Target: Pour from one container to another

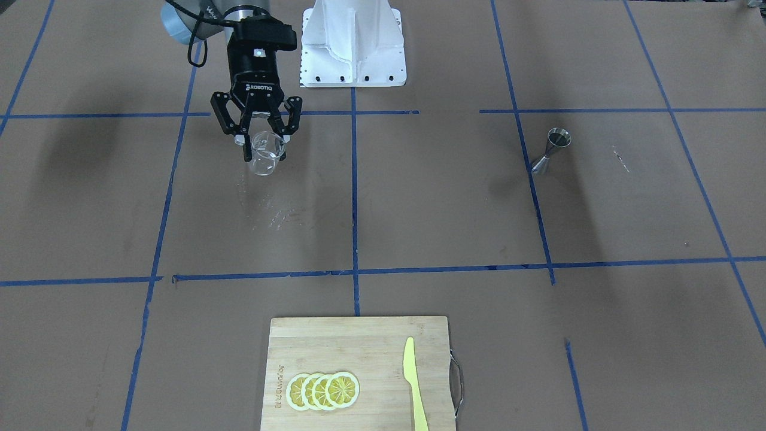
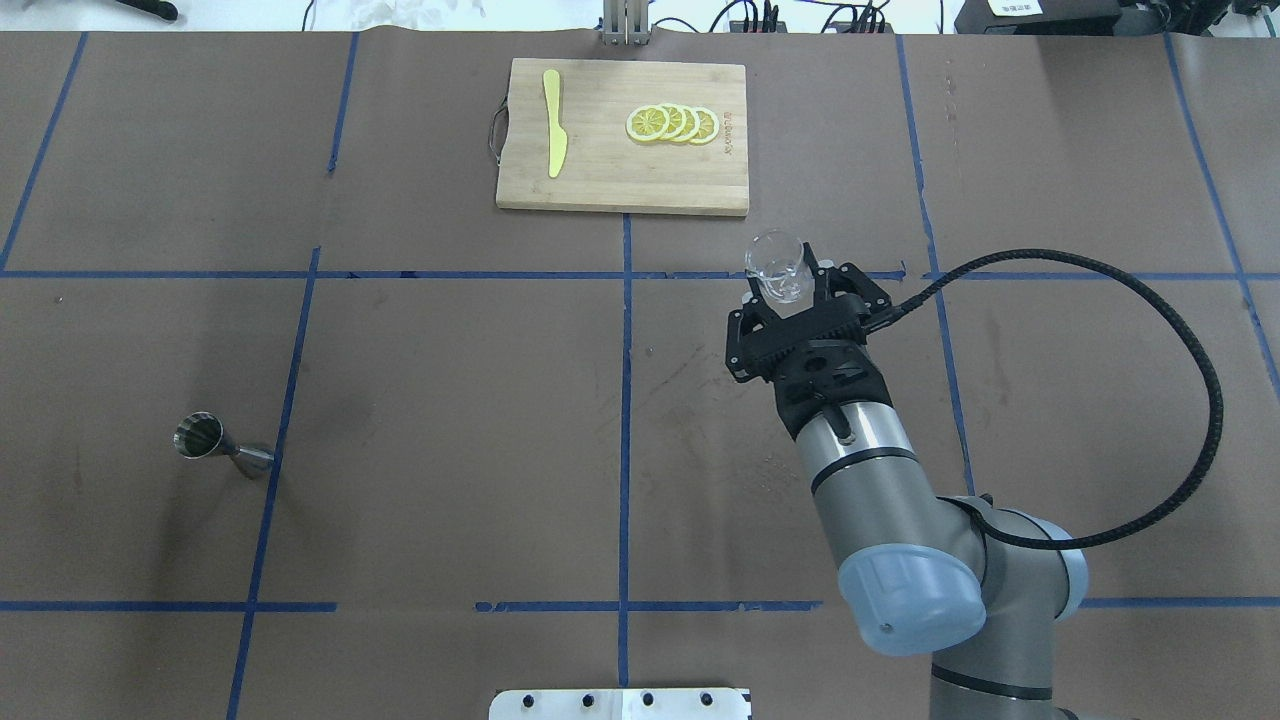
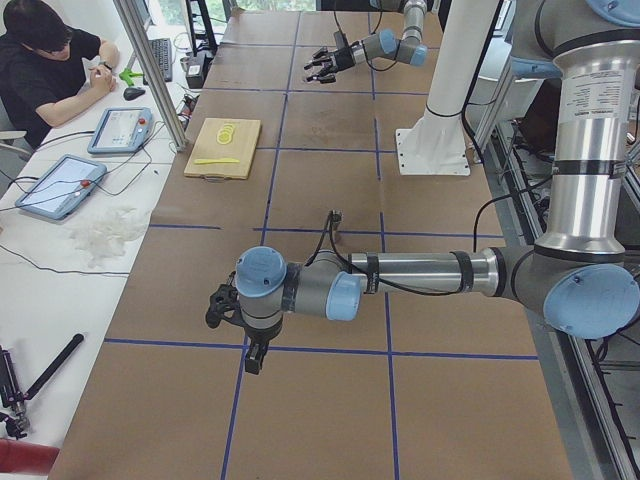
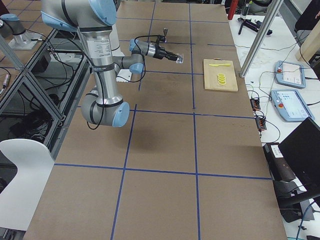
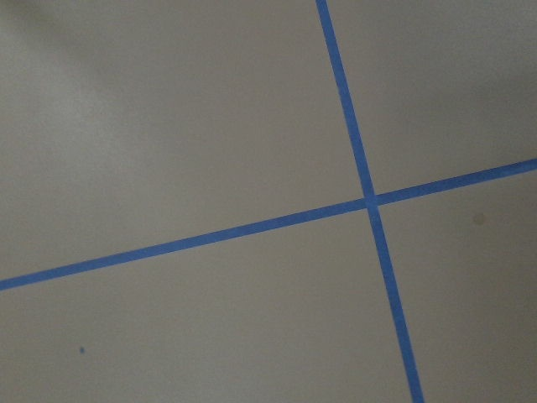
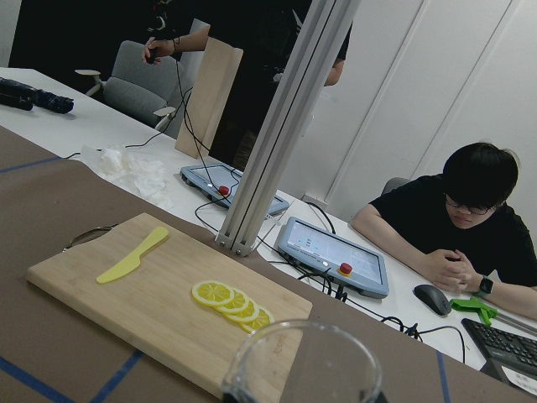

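Observation:
My right gripper is shut on the clear glass cup, holding it by its sides above the table. The overhead view has that gripper right of centre, the cup poking out past its fingers. The cup's round rim fills the bottom of the right wrist view. Whether it holds anything is unclear. The silver jigger stands upright on the table far across on my left side, with nothing near it. My left gripper shows only in the exterior left view, well above the table; I cannot tell its state.
A wooden cutting board lies at the far middle edge with lemon slices and a yellow knife on it. Blue tape lines grid the brown table. An operator sits at the side desk.

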{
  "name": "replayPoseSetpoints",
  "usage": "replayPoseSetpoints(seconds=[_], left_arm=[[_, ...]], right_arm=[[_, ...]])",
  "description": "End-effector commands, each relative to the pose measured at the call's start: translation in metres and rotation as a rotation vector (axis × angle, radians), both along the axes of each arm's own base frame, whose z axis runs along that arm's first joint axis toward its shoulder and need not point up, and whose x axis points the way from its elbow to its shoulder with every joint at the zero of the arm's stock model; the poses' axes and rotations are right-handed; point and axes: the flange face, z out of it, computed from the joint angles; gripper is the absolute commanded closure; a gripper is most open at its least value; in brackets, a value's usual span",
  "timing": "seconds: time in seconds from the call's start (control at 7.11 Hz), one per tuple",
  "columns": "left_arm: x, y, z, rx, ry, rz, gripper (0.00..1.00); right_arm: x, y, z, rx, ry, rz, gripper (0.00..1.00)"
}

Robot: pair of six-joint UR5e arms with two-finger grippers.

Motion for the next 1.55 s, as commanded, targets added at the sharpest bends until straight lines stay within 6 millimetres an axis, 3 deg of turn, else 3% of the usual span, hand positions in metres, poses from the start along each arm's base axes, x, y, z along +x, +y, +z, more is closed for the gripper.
replayPoseSetpoints(seconds=[0.0,0.28,0.56,0.7,0.84,0.99,1.13,1.41], left_arm=[[0.0,-0.001,-0.002,0.002,0.004,0.0,0.0],[0.0,-0.001,-0.004,0.005,0.004,0.0,0.0],[0.0,-0.001,-0.006,0.01,0.005,0.0,0.0],[0.0,-0.002,-0.007,0.011,0.005,0.0,0.0],[0.0,-0.003,-0.008,0.014,0.005,0.0,0.0],[0.0,-0.003,-0.008,0.014,0.005,0.0,0.0],[0.0,-0.004,-0.009,0.017,0.005,0.0,0.0],[0.001,-0.004,-0.01,0.019,0.006,0.002,0.0]], right_arm=[[0.017,0.004,0.054,-0.049,-0.044,0.013,1.0],[0.031,0.007,0.111,-0.118,-0.119,0.052,1.0],[0.023,0.005,0.154,-0.193,-0.259,0.106,1.0],[0.017,0.003,0.179,-0.202,-0.231,0.122,1.0],[0.019,0.003,0.213,-0.218,-0.268,0.137,1.0],[0.033,0.007,0.246,-0.214,-0.304,0.135,1.0],[0.044,0.011,0.259,-0.195,-0.311,0.15,1.0],[0.037,0.024,0.27,-0.177,-0.323,0.167,1.0]])
